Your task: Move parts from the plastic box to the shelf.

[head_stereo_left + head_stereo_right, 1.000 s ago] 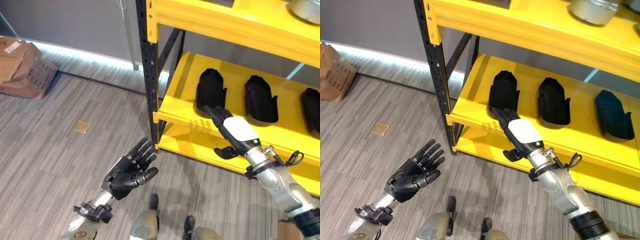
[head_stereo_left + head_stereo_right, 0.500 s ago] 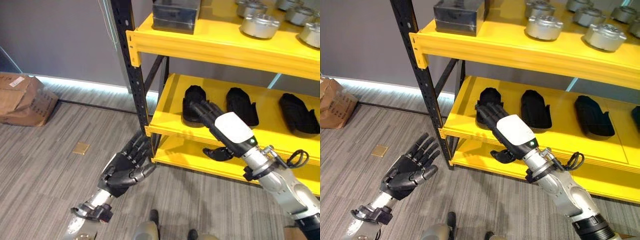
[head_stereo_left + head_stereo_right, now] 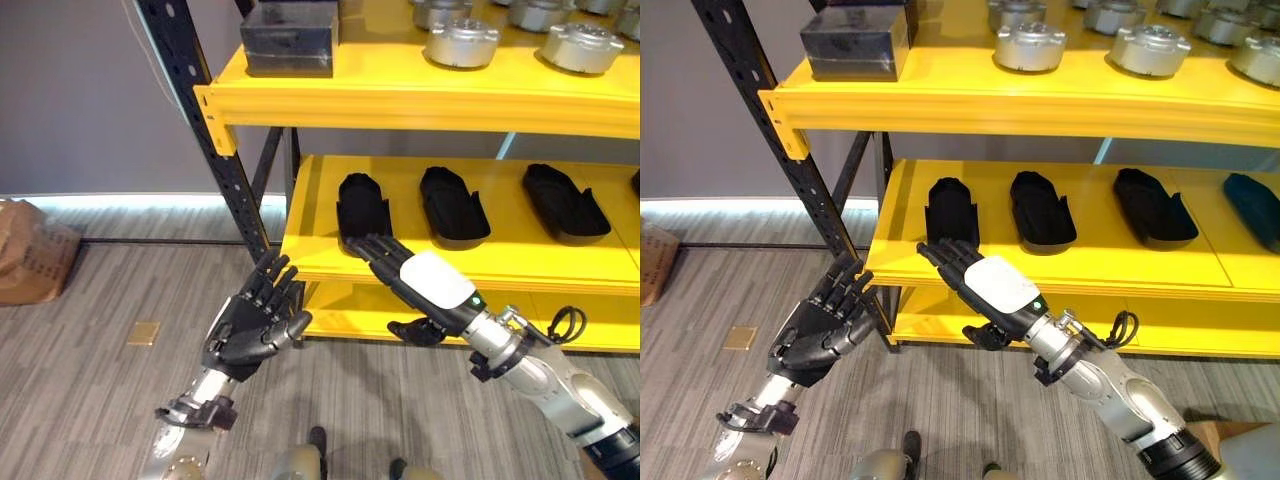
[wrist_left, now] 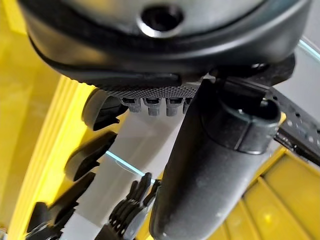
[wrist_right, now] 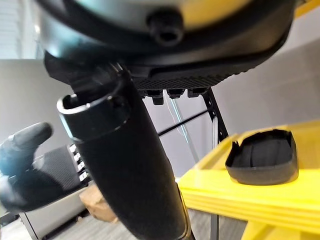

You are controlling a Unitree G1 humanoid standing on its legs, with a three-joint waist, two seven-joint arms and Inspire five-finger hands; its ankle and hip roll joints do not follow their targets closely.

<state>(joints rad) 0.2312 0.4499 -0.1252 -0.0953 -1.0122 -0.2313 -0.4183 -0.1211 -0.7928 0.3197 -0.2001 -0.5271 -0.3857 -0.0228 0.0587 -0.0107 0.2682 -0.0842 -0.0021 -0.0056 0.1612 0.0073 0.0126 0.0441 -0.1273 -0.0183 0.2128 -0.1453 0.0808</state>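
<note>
**Both hands empty at the shelf front, four black parts on the middle level**

Left eye view is dominated by the yellow shelf, running from 10 o'clock across to 3 o'clock, with a black perforated upright slanting down at 10 o'clock. Its upper level carries a dark metal block and round silver castings. On the middle level lie black moulded parts in a row: the nearest part at about 12 o'clock from the picture's centre, a second part beside it, a third part toward 2 o'clock, and the right eye view shows a fourth part at 3 o'clock. So some parts appear already placed; the plastic box is not visible, so how many remain cannot be judged.

At 9 o'clock on the floor sits a cardboard box, well apart from the work.

The right hand reaches toward the middle level's front lip, fingers straight and holding nothing, fingertips just short of the nearest part. The left hand hangs at 7 o'clock, near the upright, fingers relaxed and spread, also empty.

Room looks generous on the floor at 8 o'clock; the upright and the shelf lip are the edges to clear when drawing back.
</note>
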